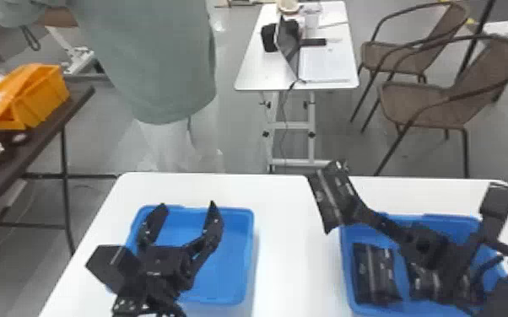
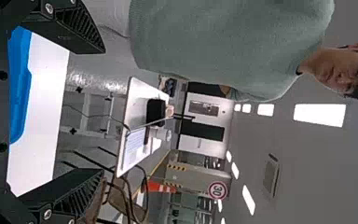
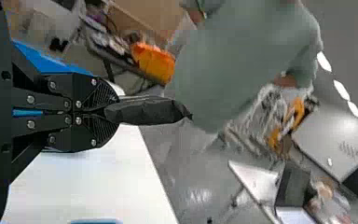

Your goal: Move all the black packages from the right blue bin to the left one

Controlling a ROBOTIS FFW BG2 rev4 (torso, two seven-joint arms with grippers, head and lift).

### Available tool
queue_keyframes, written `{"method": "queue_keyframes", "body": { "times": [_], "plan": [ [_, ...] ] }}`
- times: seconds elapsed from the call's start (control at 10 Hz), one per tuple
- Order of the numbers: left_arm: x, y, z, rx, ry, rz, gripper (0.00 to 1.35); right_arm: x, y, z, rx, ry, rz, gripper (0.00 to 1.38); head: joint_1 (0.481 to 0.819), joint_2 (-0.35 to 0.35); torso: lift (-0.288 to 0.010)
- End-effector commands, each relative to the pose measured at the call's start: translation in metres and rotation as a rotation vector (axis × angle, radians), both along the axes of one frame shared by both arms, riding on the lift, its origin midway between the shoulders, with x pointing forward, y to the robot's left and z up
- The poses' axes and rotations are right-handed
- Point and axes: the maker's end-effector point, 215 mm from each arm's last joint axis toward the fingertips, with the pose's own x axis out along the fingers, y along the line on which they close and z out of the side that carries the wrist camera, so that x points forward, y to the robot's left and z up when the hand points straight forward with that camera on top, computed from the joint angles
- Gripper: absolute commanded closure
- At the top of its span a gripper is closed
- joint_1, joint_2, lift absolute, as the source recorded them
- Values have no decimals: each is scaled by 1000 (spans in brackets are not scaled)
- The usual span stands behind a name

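Note:
My right gripper (image 1: 356,210) is over the left rim of the right blue bin (image 1: 346,269), shut on a black package (image 1: 329,192) that hangs out above the white table. In the right wrist view, that gripper (image 3: 114,111) pinches the end of the package (image 3: 149,111). Inside the right bin lie a black package (image 1: 375,269) and another one (image 1: 422,280) partly hidden under the right arm. My left gripper (image 1: 187,210) stands open above the left blue bin (image 1: 223,274), whose visible floor is bare. The left wrist view shows the left gripper (image 2: 100,112) with its fingers wide apart.
Both bins stand on a white table (image 1: 295,236), with a stretch of tabletop between them. Beyond it are a smaller table (image 1: 253,76) with a laptop, and two chairs (image 1: 426,105). A dark side table (image 1: 42,139) with an orange crate (image 1: 46,97) stands at the left.

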Motion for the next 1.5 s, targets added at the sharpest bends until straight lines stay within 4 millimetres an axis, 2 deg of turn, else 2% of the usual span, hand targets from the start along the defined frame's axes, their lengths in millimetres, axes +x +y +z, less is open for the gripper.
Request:
{"method": "queue_keyframes", "body": {
  "times": [0.0, 0.2, 0.4, 0.5, 0.6, 0.8, 0.9, 1.1, 1.3, 1.4],
  "plan": [
    [13, -8, 9, -60, 12, -37, 111, 22, 22, -7, -18, -53, 84, 1128, 695, 185, -42],
    [32, -29, 19, -214, 38, -106, 111, 30, 65, 2, 63, -136, 219, 1128, 695, 208, -42],
    [46, -52, 28, -405, 70, -203, 110, 23, 112, 16, 157, -195, 386, 1128, 695, 223, -42],
    [50, -64, 30, -453, 87, -268, 107, 17, 129, 20, 186, -194, 431, 1128, 695, 236, -42],
    [51, -71, 32, -497, 88, -299, 107, 10, 140, 19, 213, -180, 456, 1128, 695, 242, -42],
    [50, -86, 33, -552, 94, -343, 122, 6, 146, 18, 258, -162, 468, 1128, 695, 250, -42],
    [50, -91, 33, -558, 100, -366, 257, 5, 147, 18, 258, -163, 468, 1128, 695, 249, -42],
    [49, -92, 25, -546, 136, -365, 1245, 6, 146, 18, 257, -165, 463, 1128, 695, 240, -42],
    [49, -82, 28, -510, 102, -323, 1222, 6, 146, 17, 253, -169, 462, 1128, 695, 240, -42],
    [50, -78, 31, -497, 87, -308, 1222, 5, 145, 15, 244, -170, 462, 964, 695, 245, -42]
  ]
}}
